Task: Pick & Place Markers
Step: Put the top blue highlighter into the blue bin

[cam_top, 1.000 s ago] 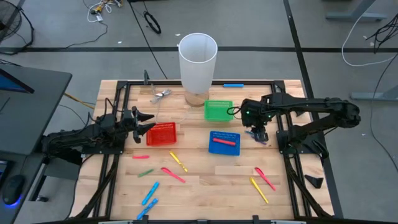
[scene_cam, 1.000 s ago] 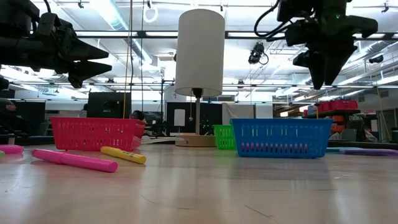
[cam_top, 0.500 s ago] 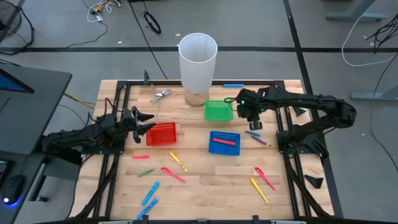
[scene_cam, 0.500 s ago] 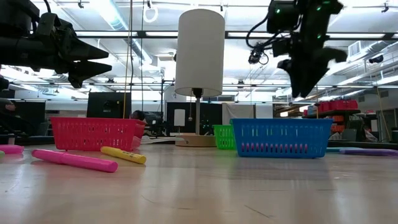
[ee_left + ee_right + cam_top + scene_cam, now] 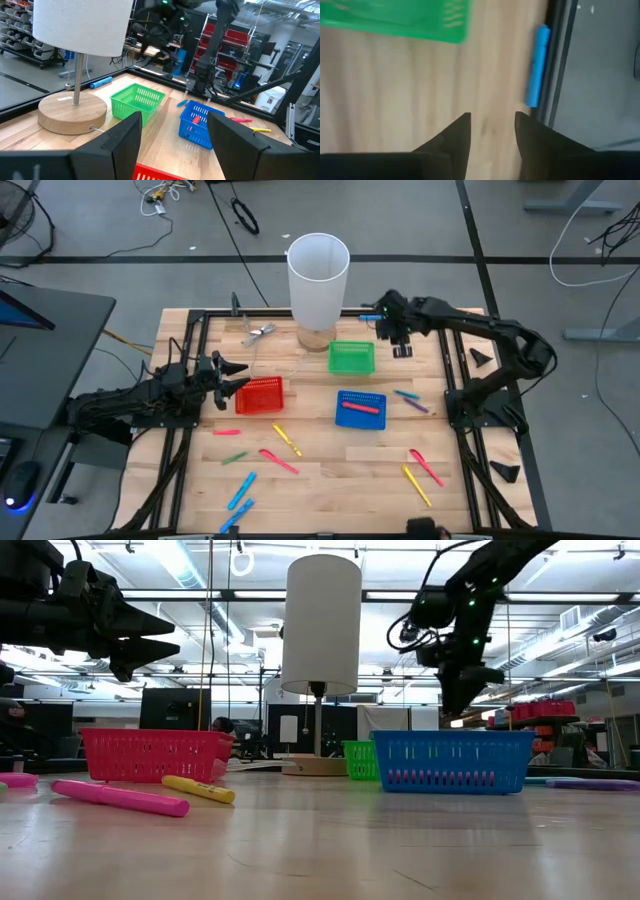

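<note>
A lamp (image 5: 318, 275) stands at the table's (image 5: 330, 480) back edge. In front of it three baskets (image 5: 360, 408) sit mid-table, one holding a marker (image 5: 361, 408). More markers (image 5: 279, 460) lie scattered toward the front edge, and one marker (image 5: 375, 316) lies along the back rim.

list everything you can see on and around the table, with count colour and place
markers: over a dozen; pink, yellow, light blue, green, red, purple; mostly loose on the front half
blue marker: one, at the far edge by the frame
red marker: one, inside the blue basket
red basket: one, left of centre
green basket: one, beside the lamp base
lamp: one, white shade, wooden base, far centre
left gripper: open, empty, by the red basket
right gripper: open, empty, above the far edge near the blue marker
</note>
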`<state>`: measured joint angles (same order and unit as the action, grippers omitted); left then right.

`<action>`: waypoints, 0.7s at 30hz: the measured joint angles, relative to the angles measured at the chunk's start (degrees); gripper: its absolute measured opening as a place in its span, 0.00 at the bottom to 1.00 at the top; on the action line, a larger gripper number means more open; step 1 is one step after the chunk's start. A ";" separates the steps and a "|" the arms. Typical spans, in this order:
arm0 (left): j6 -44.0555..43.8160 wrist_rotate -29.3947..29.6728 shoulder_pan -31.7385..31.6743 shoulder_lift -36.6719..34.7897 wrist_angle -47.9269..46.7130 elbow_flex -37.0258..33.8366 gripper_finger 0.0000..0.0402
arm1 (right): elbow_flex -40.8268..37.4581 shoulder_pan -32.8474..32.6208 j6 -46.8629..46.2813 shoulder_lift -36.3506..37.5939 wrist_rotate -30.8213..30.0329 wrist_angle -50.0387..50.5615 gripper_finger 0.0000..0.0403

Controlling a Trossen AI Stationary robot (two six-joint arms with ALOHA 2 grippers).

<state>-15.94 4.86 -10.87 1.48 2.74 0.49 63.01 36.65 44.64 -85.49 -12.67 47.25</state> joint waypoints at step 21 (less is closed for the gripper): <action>0.02 0.00 0.02 0.00 0.00 0.00 0.58 | 17.13 14.12 7.57 -18.78 5.90 -1.68 0.38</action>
<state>-15.92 4.86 -10.86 1.48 2.74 0.49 80.14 50.77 52.21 -104.27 -6.76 45.57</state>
